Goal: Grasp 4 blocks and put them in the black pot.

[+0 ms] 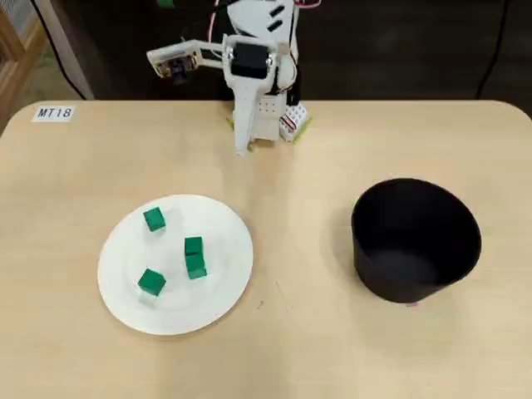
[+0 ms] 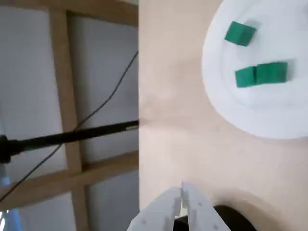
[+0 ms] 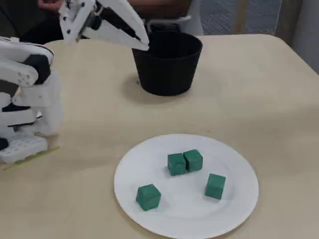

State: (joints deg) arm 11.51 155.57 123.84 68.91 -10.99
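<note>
With the gripper (image 2: 182, 192) pinched shut on nothing and parked well short of the white plate (image 1: 229, 287), I count all four blocks (image 1: 195, 257) on that plate, none in the black pot (image 1: 416, 241). Risk I see: two touch, so a grab may drag both.

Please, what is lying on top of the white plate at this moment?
Four green blocks lie on the white plate: one alone, another alone, and two touching each other. Nothing covers them. The pincer is away from the plate, back by the robot's base.
</note>
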